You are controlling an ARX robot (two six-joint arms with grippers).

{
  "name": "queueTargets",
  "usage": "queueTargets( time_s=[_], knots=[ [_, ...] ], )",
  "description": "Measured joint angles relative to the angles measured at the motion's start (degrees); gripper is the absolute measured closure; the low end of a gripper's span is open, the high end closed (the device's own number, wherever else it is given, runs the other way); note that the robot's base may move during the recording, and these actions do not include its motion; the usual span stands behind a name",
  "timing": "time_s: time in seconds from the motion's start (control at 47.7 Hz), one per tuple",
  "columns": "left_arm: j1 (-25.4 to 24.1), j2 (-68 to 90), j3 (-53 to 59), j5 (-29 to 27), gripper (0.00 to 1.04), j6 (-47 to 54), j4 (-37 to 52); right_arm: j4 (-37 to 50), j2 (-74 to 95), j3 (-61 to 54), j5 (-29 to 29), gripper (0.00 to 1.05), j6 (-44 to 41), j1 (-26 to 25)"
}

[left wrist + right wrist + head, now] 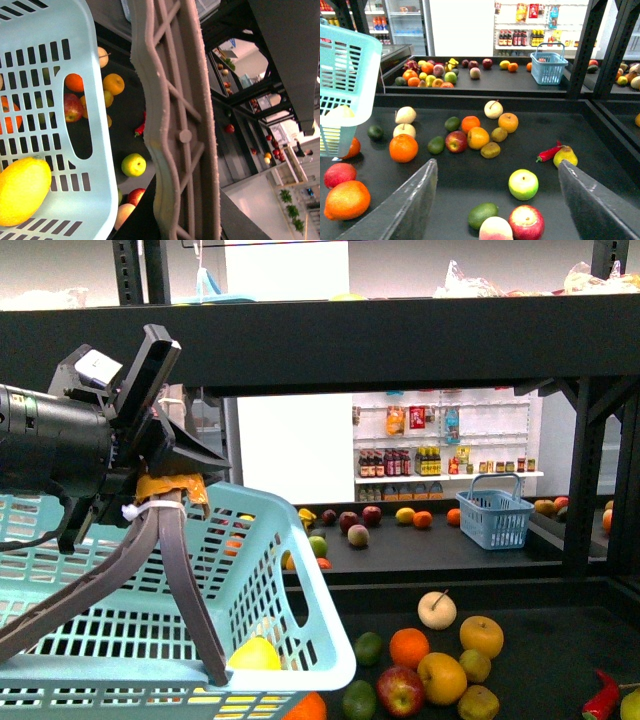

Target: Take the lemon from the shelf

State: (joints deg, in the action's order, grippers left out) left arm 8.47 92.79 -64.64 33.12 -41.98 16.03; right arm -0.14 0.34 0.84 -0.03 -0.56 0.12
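Note:
A yellow lemon [256,653] lies inside the light blue basket [300,580]; it also shows in the left wrist view [22,190]. My left gripper [165,485] is shut on the basket handle [185,580], a grey-brown bar that fills the left wrist view [180,125], and holds the basket above the shelf. The shelf's black tray deck [540,660] carries scattered fruit. My right gripper [497,165] is open and empty, low over the deck [470,175], with the basket [350,75] off to one side.
A green apple [523,184], a red apple [526,222], an avocado [482,215], a red chili [549,152] and a pear [565,156] lie near the right gripper. A small blue basket [495,518] stands on the far deck. Black posts [585,50] and an upper deck [400,340] frame the space.

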Motion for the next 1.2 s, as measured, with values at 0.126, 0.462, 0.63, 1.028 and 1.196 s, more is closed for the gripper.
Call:
queueTargets(
  time_s=[0.126,0.462,0.63,1.028,1.196],
  knots=[
    [-3.26,0.24,-0.02,-4.76,0.94,-5.22,-0.07,0.0,0.0,0.0,0.0,0.07,0.09,0.0],
    [-18.67,3.04,-1.7,-21.42,0.96,-20.98,7.1,0.0,0.0,0.0,0.0,0.08,0.11,0.0],
    [-25.27,7.58,-3.87,-26.4,0.97,-29.83,13.09,0.0,-0.02,0.0,0.0,0.08,0.11,0.0],
    [-30.34,17.4,-11.02,-28.46,0.97,-40.44,29.07,0.0,-0.02,0.0,0.0,0.08,0.11,0.0],
    [-32.37,21.68,-13.38,-28.65,0.97,-42.12,34.71,0.0,-0.02,0.0,0.0,0.08,0.13,0.0]
  ],
)
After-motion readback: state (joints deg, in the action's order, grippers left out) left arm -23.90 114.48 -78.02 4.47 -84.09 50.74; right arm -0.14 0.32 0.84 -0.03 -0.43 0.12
